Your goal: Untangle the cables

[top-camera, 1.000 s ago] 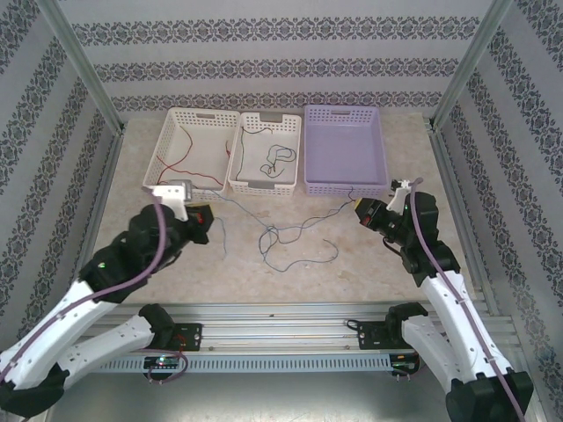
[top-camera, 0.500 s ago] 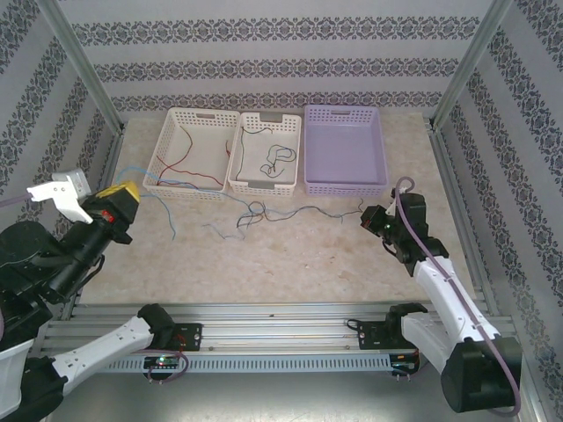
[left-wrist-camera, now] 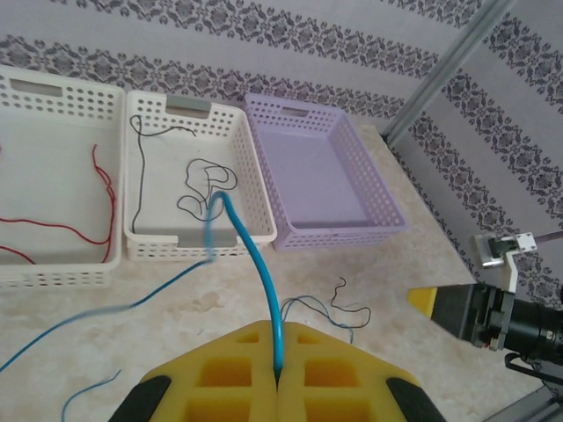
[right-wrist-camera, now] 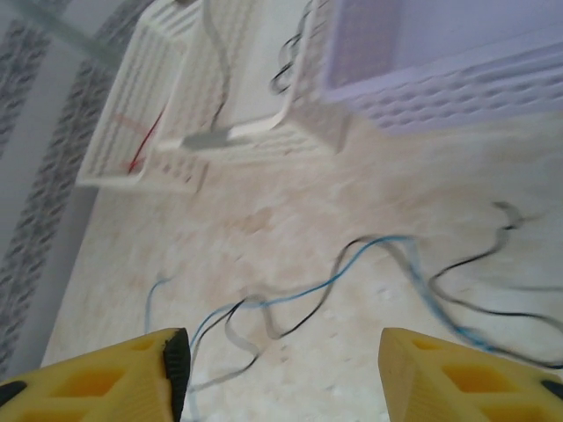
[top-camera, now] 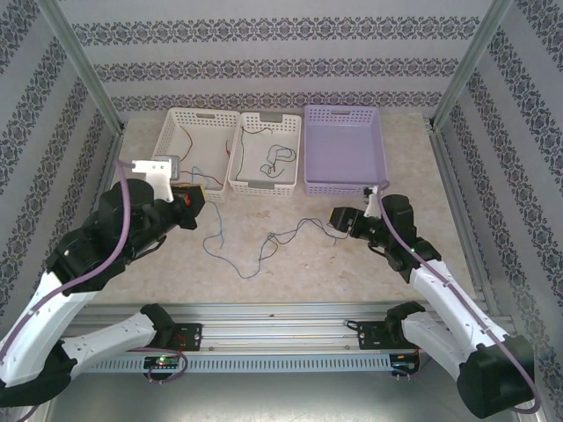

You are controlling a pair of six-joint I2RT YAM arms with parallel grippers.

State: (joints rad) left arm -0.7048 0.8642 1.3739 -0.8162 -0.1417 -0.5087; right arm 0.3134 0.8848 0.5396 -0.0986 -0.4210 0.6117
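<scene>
Slack returns to the blue cable (left-wrist-camera: 256,257) as I spread my right gripper (right-wrist-camera: 281,352) empty (left gripper (left-wrist-camera: 277,341) stays clamped on it), so I reckon another pull is needed.

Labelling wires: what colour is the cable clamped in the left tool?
Blue: the thin blue cable shows best in left wrist view.

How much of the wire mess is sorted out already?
Done: the red wire lies in the left white basket and a black wire in the middle white basket. In hand: the left gripper is shut on the blue wire, while the right gripper hangs open with nothing in it. Left: the blue wire crosses a dark wire on the table, so those need pulling apart.
</scene>
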